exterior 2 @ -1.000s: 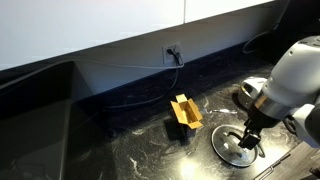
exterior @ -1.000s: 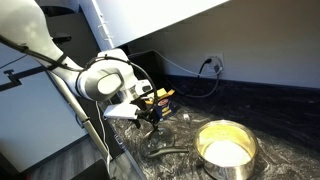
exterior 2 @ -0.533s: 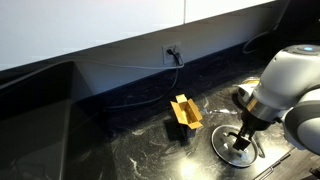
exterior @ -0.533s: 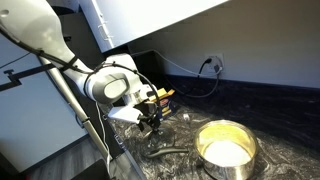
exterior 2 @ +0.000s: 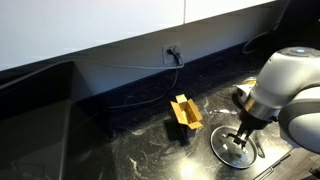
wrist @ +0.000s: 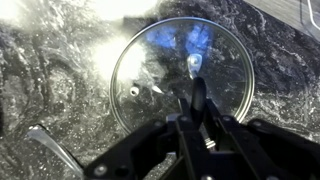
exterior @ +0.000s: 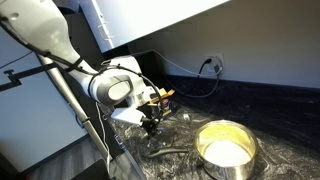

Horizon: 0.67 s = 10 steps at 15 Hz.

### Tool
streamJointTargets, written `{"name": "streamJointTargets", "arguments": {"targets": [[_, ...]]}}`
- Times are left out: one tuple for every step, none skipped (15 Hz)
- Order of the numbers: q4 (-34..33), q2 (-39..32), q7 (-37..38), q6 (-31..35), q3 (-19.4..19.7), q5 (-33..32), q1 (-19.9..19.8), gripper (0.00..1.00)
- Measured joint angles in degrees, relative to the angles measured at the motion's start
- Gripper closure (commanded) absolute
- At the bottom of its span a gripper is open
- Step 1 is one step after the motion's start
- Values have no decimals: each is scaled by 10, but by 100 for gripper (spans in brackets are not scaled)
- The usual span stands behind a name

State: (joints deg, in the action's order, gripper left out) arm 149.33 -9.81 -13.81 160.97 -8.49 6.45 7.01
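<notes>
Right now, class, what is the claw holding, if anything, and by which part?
The claw appears closed on the glass lid, gripping its dark central knob; the lid lies flat on the counter.

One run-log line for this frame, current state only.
gripper: shut on glass lid, top centre | lid: flat on dark counter | nearby: metal pot, yellow box

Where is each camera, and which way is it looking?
Exterior view: beside the counter, looking along it at the pot; the arm and gripper show.
Exterior view: in front of the counter, facing the wall; yellow box in the middle, arm at the edge.
Wrist view: on the wrist, looking down at the lid; the gripper shows.
Shared: both exterior views show the yellow box and socket.
</notes>
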Motion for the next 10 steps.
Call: {"name": "streamJointTargets", "arguments": {"targets": [[-1,-1,0,0,0,0,-1,97],[-1,-1,0,0,0,0,-1,96],[-1,-1,0,0,-1,0,-1,96],[-1,-1,0,0,-2,0,-2,96],[-1,-1,0,0,-5,2,-3,96],[-1,0,-1,0,-10,7,-6,96],[-2,3,-4,0,-16,15,-8,96],[-2,8,-8,-2,-23,26,-11,96],[-2,16,-15,-5,-29,35,-14,96],[-2,27,-18,-10,-32,42,-15,96]]}}
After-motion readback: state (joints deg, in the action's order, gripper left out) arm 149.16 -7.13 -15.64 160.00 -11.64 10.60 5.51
